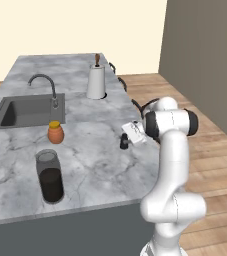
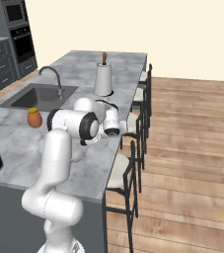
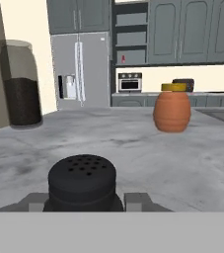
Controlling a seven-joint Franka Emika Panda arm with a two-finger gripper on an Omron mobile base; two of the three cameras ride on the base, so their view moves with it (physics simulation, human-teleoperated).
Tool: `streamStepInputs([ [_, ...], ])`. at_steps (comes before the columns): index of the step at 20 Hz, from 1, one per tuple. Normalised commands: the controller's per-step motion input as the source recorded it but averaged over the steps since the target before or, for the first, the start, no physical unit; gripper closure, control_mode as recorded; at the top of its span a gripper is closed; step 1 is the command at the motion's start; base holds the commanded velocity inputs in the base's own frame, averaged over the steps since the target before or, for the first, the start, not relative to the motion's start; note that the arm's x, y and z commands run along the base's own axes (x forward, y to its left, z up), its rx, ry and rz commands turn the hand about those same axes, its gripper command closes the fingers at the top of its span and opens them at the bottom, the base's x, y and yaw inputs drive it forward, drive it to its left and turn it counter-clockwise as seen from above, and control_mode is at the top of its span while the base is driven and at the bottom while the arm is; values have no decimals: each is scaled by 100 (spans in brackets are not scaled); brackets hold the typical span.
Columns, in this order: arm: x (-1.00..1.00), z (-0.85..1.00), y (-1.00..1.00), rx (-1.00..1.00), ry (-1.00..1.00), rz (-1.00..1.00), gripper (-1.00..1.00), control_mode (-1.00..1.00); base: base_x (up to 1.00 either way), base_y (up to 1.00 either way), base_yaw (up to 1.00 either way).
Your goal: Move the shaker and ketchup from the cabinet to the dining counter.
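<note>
The black shaker (image 1: 124,144) stands upright at the right-hand edge of the dining counter (image 1: 95,165), touching it or just above it. My gripper (image 1: 127,136) reaches in from the side and is shut on the shaker. In the hand view the shaker's perforated top (image 3: 82,180) sits between my two fingers (image 3: 138,201). Far across the room the cabinet (image 3: 130,34) stands open, and a small red ketchup (image 3: 123,59) is on its shelf.
An orange jar with a yellow lid (image 1: 55,133) and a tall glass jar of dark contents (image 1: 50,176) stand left of the shaker. The sink (image 1: 27,111), the faucet (image 1: 45,82) and a paper towel holder (image 1: 96,80) lie farther back. Stools (image 2: 133,163) line the counter's right side.
</note>
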Motion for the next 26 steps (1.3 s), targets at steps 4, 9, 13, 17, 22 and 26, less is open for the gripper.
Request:
streamStepInputs([
  [4,34,-22,0,0,-1,1,100,-100,0,0,0],
  [9,17,-28,0,0,0,0,100,-100,0,0,0],
  [13,8,-31,-3,0,-3,1,100,-100,0,0,0],
  [17,2,-25,-7,0,-6,1,100,-100,0,0,0],
  [22,1,-21,-12,0,-10,2,100,-100,0,0,0],
  [26,1,-24,-8,0,-10,1,100,-100,0,0,0],
])
